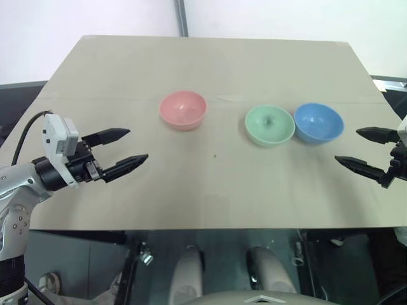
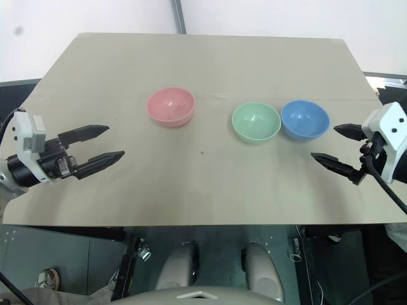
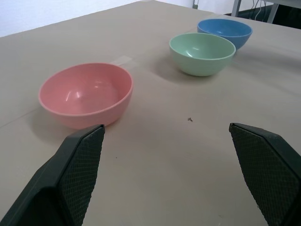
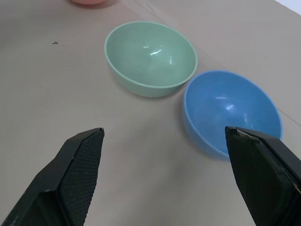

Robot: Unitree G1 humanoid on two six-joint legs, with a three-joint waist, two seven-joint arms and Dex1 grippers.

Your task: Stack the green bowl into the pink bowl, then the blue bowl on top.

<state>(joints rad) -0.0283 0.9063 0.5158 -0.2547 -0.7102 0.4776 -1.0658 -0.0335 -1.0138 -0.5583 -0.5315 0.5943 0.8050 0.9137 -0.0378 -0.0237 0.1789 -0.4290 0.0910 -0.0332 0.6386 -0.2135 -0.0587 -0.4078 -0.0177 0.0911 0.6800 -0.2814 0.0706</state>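
While unstacked, green bowl (image 1: pixel 269 125) upright, mouth up

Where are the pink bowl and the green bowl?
pink bowl (image 1: pixel 183 108), left eye view, on its inner bottom.
green bowl (image 4: pixel 149 52), right wrist view, on its inner bottom.

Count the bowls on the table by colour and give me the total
Pink bowl: 1
Green bowl: 1
Blue bowl: 1
Total: 3 bowls, all standing upright and unstacked on the table.
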